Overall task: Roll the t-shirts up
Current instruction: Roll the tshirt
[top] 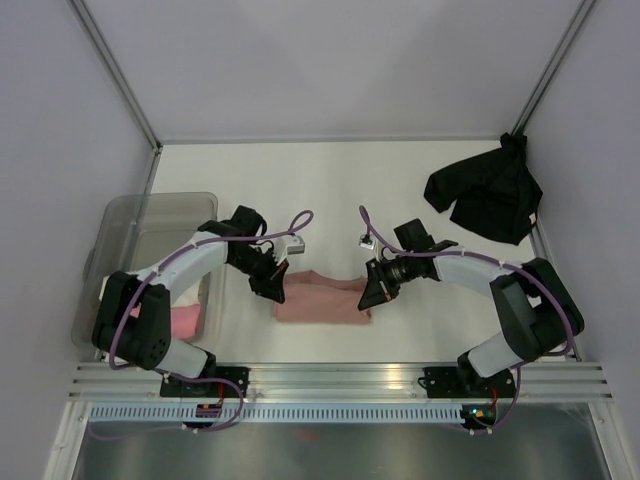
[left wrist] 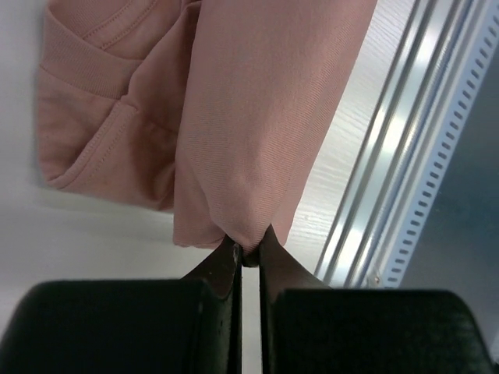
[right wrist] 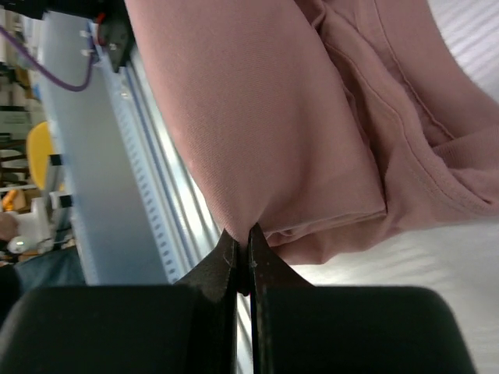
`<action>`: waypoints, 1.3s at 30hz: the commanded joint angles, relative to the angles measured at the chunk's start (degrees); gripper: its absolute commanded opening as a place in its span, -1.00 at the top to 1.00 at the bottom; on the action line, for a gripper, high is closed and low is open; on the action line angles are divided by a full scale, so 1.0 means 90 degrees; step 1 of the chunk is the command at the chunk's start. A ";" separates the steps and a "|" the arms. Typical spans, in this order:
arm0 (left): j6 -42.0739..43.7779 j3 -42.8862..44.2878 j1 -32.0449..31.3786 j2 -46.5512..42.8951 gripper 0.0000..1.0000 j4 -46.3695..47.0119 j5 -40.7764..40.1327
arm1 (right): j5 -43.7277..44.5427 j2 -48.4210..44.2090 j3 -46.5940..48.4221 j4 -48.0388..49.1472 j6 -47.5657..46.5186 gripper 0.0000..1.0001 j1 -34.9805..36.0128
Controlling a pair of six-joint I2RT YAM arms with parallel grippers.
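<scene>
Pinching with left gripper (left wrist: 248, 253) and right gripper (right wrist: 242, 249), both closed tight on opposite ends of the dusty salmon-pink cloth t-shirt (top: 320, 298), lying as a folded band between them. Seemingly only starting its roll; left to do: the crumpled black cloth t-shirt (top: 487, 200), far right.

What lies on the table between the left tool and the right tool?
The salmon-pink t-shirt, folded into a band, spans the whole stretch in the top view. The left tool and the right tool each pinch one end of it.
</scene>
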 commanded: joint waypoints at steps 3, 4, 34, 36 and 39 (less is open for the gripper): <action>0.1013 0.0300 0.0028 -0.0086 0.95 -0.1644 0.0414 | -0.0961 -0.0377 -0.0243 0.0115 0.0817 0.99 0.0092; 0.0945 0.0320 0.0028 0.0069 0.95 -0.1665 0.0375 | -0.0902 -0.0367 -0.0204 -0.0013 0.0700 1.00 0.0073; -0.1682 0.1297 0.0584 0.1926 0.91 0.0044 -0.1081 | 0.3150 -0.1547 0.0724 0.0395 0.1305 0.44 -0.0320; -0.1692 0.1297 0.0575 0.1906 0.91 0.0064 -0.1081 | 0.3297 -0.1752 0.0763 0.0687 0.1285 0.59 0.0158; -0.1692 0.1306 0.0575 0.1916 0.89 0.0054 -0.1090 | 0.3385 -0.1550 0.0637 0.1516 0.1440 0.75 0.1542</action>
